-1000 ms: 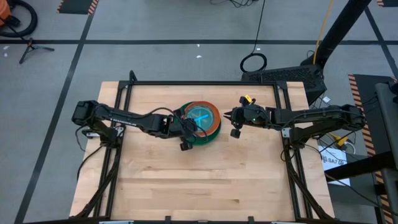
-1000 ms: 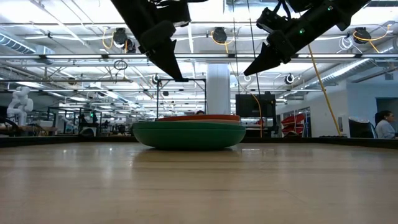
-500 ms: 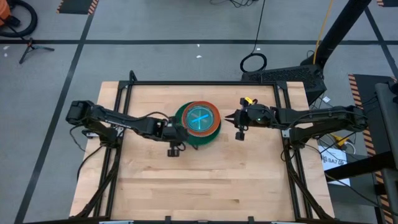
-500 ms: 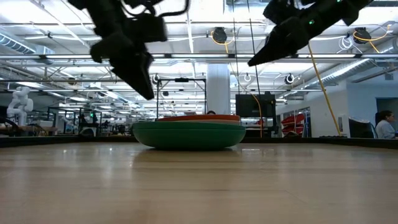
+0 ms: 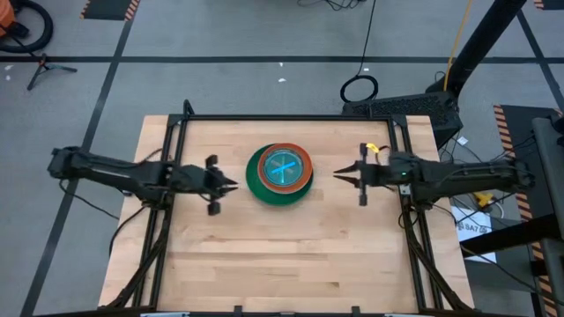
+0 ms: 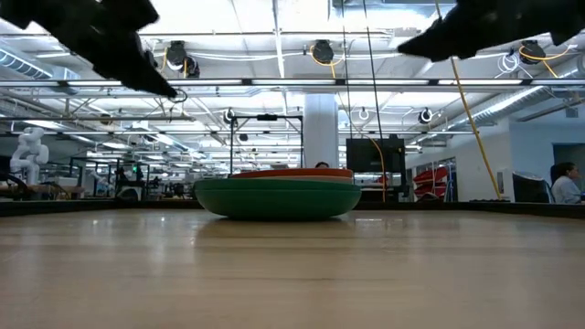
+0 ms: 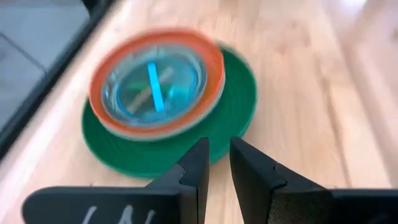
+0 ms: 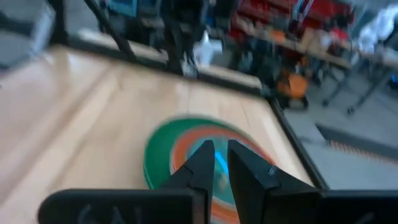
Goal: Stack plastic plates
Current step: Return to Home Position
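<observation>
The plates stand in one stack (image 5: 280,175) at the table's middle: a dark green plate (image 7: 230,118) at the bottom resting on the wood, orange-red above it, a translucent blue one (image 7: 152,87) on top; others between are hidden. In the low view the stack (image 6: 277,196) shows side-on. My left gripper (image 5: 231,185) hovers left of the stack, fingers nearly together (image 7: 219,163), empty. My right gripper (image 5: 337,173) hovers right of the stack, fingers nearly together (image 8: 219,163), empty. Both are above the table.
A black frame (image 5: 291,117) borders the table's far edge and sides. Bare wood (image 5: 282,255) lies on the near side of the stack. Beyond the table the low view shows a workshop and a seated person (image 6: 564,183) at far right.
My left gripper has drawn back from over the stack toward the table's left edge and risen. My right gripper has drawn back a little toward the right edge and risen. The stack has stayed in place.
</observation>
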`<state>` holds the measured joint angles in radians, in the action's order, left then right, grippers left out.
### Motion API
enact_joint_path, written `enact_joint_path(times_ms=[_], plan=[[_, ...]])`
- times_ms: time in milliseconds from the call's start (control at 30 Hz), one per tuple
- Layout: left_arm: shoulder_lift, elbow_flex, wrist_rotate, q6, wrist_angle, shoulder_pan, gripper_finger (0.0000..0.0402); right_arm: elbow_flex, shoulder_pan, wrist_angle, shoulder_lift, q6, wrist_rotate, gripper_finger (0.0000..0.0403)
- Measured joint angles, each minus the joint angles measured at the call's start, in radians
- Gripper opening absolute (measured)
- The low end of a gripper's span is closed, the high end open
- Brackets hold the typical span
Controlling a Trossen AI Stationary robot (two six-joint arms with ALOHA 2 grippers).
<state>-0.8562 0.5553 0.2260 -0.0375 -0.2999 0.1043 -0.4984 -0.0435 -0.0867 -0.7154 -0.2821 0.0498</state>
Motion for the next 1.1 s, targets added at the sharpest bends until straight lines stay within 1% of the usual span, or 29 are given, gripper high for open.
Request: enact_joint_path(times_ms=[67,133,333,400,567,767,900,1000,1100], plan=[[0.080,-0.036,0.000,0.007,0.036,0.000,0.0072,0.023,0.000,-0.007,0.064,-0.001,-0.030,0.0038],[0.163,-0.073,0.001,0.020,0.037,0.000,0.0072,0.041,0.000,-0.015,0.113,-0.003,-0.053,0.0038],[0.374,-0.136,0.003,0.031,0.028,0.001,0.0072,0.110,0.000,-0.007,0.261,-0.008,-0.055,0.0038],[0.444,-0.144,0.009,0.033,-0.014,0.001,0.0072,0.135,0.000,-0.003,0.311,-0.016,-0.055,0.0038],[0.583,-0.168,0.011,0.040,-0.023,0.001,0.0072,0.177,0.000,-0.001,0.442,-0.026,-0.055,0.0038],[0.700,-0.221,0.011,0.027,-0.005,0.001,0.0072,0.202,0.000,0.082,0.585,-0.022,-0.055,0.0038],[0.750,-0.263,0.011,0.013,0.006,0.001,0.0072,0.221,0.000,0.091,0.664,-0.022,-0.055,0.0038],[0.778,-0.289,0.011,-0.001,0.005,0.001,0.0072,0.240,0.000,0.092,0.710,-0.022,-0.055,0.0038],[0.798,-0.305,0.011,-0.013,0.007,0.001,0.0072,0.255,0.000,0.089,0.713,-0.024,-0.055,0.0038]])
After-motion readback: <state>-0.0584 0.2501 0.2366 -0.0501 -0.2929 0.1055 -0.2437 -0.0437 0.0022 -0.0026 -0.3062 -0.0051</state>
